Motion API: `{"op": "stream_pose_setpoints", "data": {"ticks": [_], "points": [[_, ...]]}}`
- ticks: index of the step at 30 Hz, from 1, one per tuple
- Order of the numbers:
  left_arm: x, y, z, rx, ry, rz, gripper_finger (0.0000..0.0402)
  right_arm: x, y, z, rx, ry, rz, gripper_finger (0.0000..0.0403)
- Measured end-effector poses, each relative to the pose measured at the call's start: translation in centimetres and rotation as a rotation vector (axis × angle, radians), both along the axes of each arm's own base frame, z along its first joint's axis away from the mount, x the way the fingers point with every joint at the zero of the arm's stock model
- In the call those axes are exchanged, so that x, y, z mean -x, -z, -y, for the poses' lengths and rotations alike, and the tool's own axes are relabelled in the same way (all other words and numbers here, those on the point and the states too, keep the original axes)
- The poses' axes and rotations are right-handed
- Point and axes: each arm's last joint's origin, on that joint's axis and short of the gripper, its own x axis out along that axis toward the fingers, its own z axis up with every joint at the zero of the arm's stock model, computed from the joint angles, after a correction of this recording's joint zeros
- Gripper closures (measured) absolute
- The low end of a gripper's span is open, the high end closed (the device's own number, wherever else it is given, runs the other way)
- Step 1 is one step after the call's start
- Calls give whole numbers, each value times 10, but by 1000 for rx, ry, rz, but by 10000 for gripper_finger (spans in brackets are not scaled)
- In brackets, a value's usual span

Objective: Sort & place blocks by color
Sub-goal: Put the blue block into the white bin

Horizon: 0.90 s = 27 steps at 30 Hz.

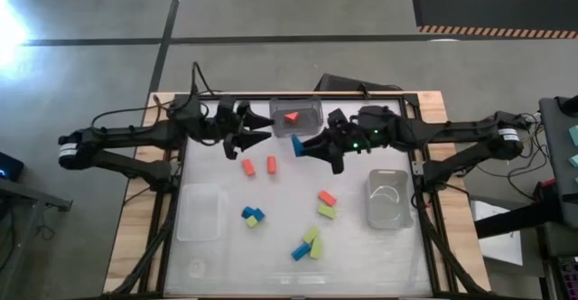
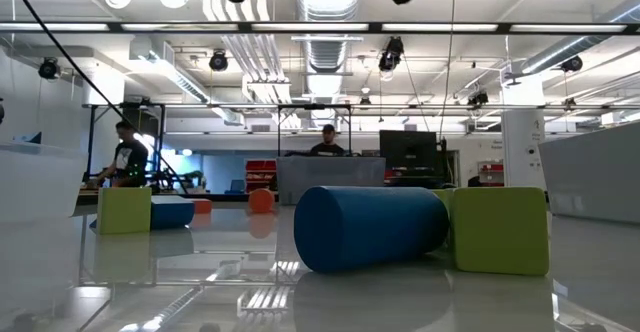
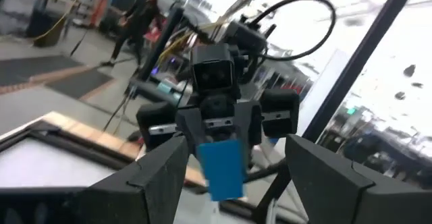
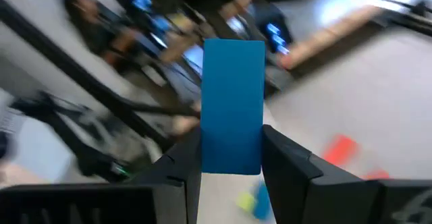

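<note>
the right gripper (image 4: 231, 158) is clamped on a blue block (image 4: 233, 106), raised near the table's (image 1: 208, 178) far edge. judged light, rigid, smooth: grip the flat long sides. the left gripper (image 1: 256, 130) hangs apart, empty.

The high view looks straight down on the whole table (image 1: 208, 273). The low view sits at tabletop level, close to a blue block (image 2: 370, 227), facing the room. Each wrist view faces the opposite arm; both show the held blue block (image 4: 233, 106).
</note>
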Motion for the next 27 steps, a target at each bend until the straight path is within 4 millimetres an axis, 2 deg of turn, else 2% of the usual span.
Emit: {"op": "stream_pose_setpoints", "data": {"ticks": [7, 18, 27], "points": [[-13, 8, -2, 18, -2, 35, 169, -6, 2, 0, -58, -18, 188, 293], [-41, 12, -1, 74, 44, 77, 169, -11, 8, 10, -75, 22, 184, 293], [-51, 17, 3, 125, 68, 62, 169, -11, 10, 16, -71, 41, 164, 293]]}}
